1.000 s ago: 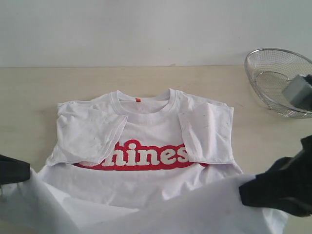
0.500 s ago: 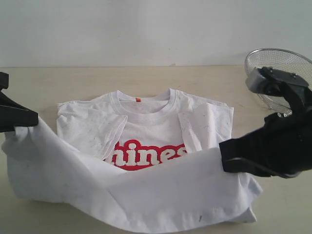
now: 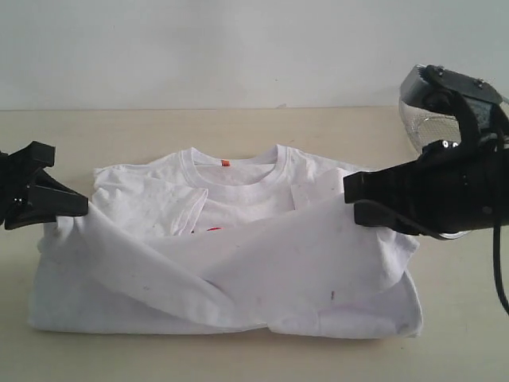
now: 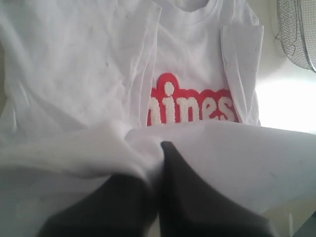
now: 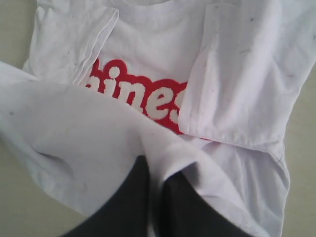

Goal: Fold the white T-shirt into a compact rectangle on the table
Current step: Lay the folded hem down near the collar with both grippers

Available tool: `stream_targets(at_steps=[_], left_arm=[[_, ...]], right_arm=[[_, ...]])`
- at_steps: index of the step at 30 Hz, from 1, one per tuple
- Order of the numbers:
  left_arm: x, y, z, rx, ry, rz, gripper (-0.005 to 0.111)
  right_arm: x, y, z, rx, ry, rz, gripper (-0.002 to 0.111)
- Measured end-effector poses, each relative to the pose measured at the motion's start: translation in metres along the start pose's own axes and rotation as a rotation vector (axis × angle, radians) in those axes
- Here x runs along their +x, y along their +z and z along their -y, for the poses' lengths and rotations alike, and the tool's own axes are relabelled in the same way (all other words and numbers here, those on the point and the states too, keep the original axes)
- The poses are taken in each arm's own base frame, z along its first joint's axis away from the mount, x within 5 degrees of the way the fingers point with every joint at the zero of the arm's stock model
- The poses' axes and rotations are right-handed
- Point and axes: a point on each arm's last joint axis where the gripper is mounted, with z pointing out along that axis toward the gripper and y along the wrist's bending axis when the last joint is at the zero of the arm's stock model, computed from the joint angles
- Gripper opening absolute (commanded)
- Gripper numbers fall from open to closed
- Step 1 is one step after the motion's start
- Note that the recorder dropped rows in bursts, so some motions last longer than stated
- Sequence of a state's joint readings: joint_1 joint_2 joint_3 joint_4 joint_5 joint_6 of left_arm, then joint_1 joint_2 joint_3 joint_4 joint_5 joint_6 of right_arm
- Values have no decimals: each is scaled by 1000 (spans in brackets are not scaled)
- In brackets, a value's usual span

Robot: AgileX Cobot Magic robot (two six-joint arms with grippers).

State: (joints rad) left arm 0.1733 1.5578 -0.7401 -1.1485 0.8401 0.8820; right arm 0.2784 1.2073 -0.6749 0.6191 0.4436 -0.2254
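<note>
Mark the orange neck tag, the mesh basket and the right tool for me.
orange neck tag (image 3: 225, 162), exterior view, middle of the tag.
mesh basket (image 4: 298, 29), left wrist view, wire wall.
right tool (image 3: 351, 198), exterior view, between its shut fingertips.

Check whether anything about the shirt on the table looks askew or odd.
Nothing damaged or spilled. The lifted hem of the white T-shirt sags in diagonal creases between the left gripper and right gripper, so the fold sits uneven; small dark specks dot the cloth.

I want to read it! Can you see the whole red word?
No, the white T-shirt is folded over most of the red lettering.
</note>
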Motion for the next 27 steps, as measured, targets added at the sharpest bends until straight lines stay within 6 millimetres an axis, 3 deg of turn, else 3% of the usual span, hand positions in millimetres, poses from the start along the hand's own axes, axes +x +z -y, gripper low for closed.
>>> stream_targets(at_steps=[8,13,19,27], left_arm=[[-8,-1,2,9,15,19,5],[-11,-2,3,10,25,25,5],[-20,11,-7,9,3,1,5],[-44,16,-10,11,24,23,5]], right_arm=[[-4,2,2,21,-14,40,0],[-3,23,11,62,-2,4,0],[-6,38,18,100,4,23,0],[-27,55,18,115,3,69,0]])
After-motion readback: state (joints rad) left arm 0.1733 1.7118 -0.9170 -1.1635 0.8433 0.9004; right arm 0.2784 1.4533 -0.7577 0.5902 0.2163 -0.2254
